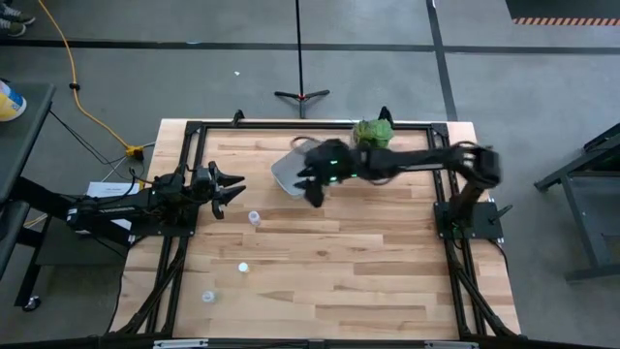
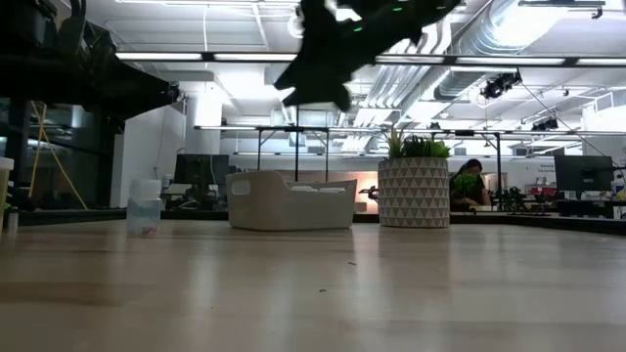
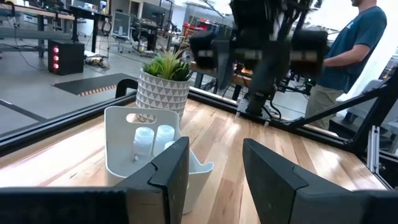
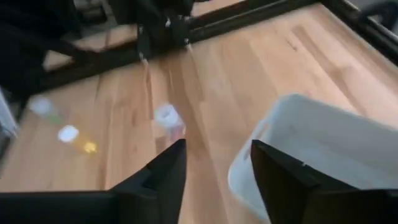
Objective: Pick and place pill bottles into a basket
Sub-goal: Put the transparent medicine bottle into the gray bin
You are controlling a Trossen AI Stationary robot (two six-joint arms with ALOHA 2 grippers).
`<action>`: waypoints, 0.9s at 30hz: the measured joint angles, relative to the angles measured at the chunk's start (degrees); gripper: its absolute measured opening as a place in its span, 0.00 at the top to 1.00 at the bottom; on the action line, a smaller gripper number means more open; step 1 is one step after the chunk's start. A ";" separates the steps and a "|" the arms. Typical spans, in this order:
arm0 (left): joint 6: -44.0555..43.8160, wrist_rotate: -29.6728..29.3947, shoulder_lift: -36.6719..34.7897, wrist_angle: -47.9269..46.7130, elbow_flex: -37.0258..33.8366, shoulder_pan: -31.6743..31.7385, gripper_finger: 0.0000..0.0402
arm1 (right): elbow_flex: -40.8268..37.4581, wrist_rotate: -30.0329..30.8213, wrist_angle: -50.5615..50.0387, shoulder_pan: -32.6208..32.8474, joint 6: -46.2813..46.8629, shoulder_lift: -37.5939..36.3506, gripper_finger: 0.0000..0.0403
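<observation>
The light grey basket (image 1: 288, 174) stands on the table at the far middle and also shows in the low view (image 2: 291, 200). Three pill bottles (image 3: 144, 140) stand inside it. Three more pill bottles stand on the table: one (image 1: 255, 218) near the left gripper, one (image 1: 243, 267) nearer the front, one (image 1: 207, 296) at the front left. My right gripper (image 1: 315, 189) hangs open and empty above the basket's near edge; its wrist view (image 4: 214, 168) shows the basket (image 4: 323, 155) and a bottle (image 4: 166, 118). My left gripper (image 1: 235, 189) is open and empty at the table's left, pointing toward the basket.
A white patterned pot with a green plant (image 1: 373, 133) stands just beyond the basket toward the far right. A black frame (image 1: 194, 131) runs around the table. A person (image 3: 354, 50) stands beyond the table's right side.
</observation>
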 joint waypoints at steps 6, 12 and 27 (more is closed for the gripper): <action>-0.02 -0.09 0.00 0.02 0.00 0.00 0.54 | -16.14 5.94 1.42 0.91 1.64 -17.76 0.72; -0.02 -0.09 0.00 0.02 0.00 0.00 0.54 | -33.39 17.39 6.62 3.29 2.22 -37.29 0.81; -0.02 -1.89 0.02 0.33 0.00 0.00 0.54 | -67.73 10.39 21.79 3.93 -3.51 -76.97 0.97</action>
